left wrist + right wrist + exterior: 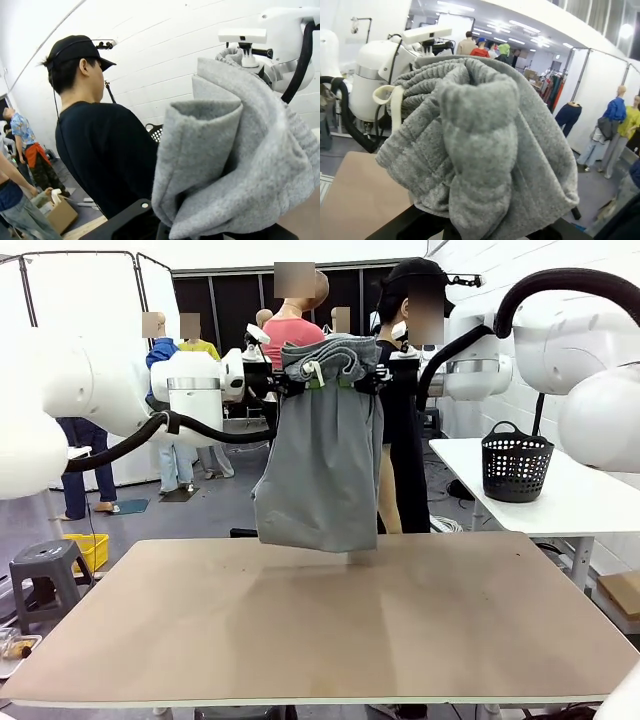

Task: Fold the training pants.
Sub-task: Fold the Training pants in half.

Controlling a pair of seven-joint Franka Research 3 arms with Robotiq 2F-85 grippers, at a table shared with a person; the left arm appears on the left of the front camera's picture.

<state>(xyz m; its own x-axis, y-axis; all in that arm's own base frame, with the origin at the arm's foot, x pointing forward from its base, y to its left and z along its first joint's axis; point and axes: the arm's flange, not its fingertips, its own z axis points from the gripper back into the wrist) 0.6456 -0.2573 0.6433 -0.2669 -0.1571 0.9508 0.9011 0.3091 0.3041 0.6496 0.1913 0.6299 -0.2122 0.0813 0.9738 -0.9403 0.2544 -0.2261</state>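
The bare table (320, 630) lies nearest, with nothing resting on it. Above its far edge the training pants (325, 455) hang clear, waistband up, the left gripper (290, 386) and the right gripper (368, 383) each clamped on the waistband. A person (405, 420) stands just behind.

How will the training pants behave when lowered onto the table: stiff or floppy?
Probably floppy: the training pants hang limp from the left hand and right hand. Likely light, since a waistband pinch carries them. The hem may crumple on the table.
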